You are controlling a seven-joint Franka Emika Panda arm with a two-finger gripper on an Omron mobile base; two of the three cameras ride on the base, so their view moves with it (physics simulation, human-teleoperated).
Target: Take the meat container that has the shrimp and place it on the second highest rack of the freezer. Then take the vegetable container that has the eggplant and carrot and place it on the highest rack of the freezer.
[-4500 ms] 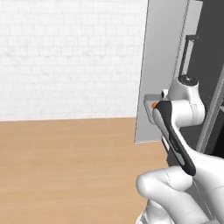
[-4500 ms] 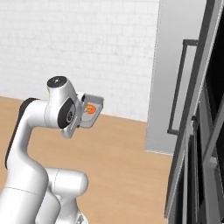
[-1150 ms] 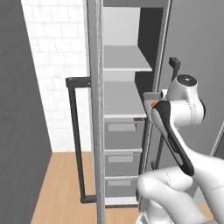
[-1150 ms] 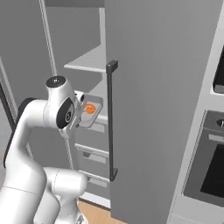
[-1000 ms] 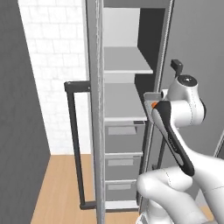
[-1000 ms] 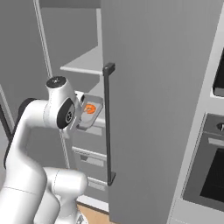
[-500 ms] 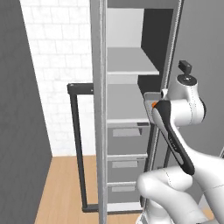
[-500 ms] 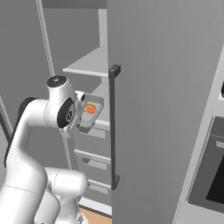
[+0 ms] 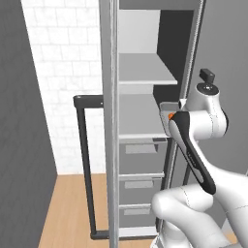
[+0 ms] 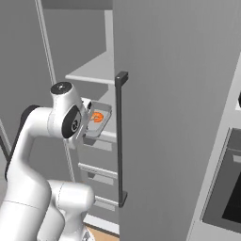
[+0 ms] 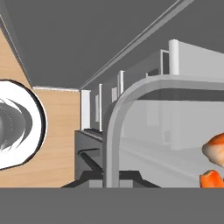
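White brick wall [image 9: 63, 72] behind, wood floor [image 9: 68, 208] below, oven [image 10: 226, 188] at right.

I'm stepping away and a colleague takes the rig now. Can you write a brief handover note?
Gripper: shut on the shrimp container, held in front of the open freezer.
Shrimp lies in the container.
Done: container picked up and carried to the freezer, door open.
Left: set it on the second highest rack, then fetch the eggplant and carrot container and put it on the highest rack.
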